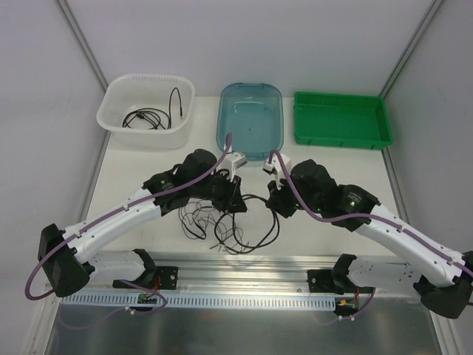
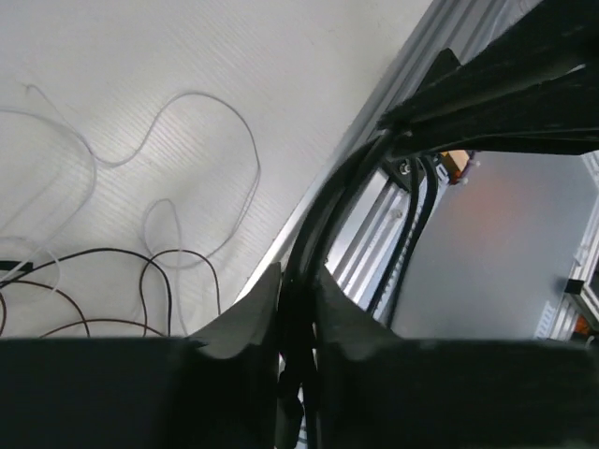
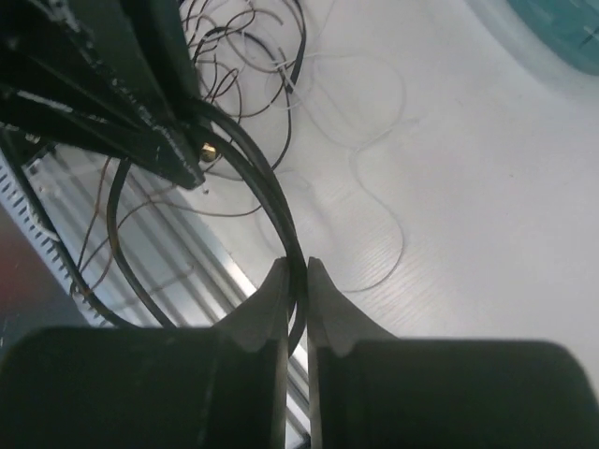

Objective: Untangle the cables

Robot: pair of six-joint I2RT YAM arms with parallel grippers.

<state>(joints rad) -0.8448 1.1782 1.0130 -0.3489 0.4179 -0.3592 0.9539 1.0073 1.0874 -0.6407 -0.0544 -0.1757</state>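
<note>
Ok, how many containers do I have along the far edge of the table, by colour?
White basket: 1
Blue bin: 1
Green tray: 1
Total: 3

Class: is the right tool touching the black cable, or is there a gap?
Touching. The right wrist view shows the black cable pinched between the fingertips of the right tool, with no gap on either side.
</note>
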